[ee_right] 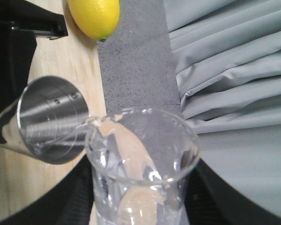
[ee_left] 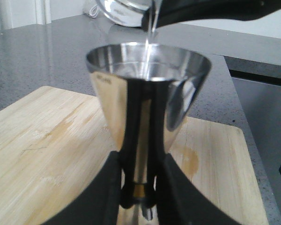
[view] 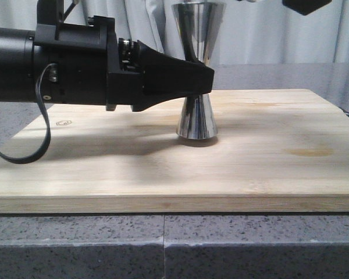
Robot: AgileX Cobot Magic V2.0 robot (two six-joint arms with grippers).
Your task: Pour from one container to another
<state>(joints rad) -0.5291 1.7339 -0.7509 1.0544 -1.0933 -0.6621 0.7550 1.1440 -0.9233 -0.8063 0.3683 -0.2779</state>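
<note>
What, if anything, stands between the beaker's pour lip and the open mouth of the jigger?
Nothing visible does. The glass beaker is tilted with its lip over the rim of the steel jigger, and a thin stream falls straight into the cup. The left gripper clamps only the jigger's waist, below the mouth.
</note>
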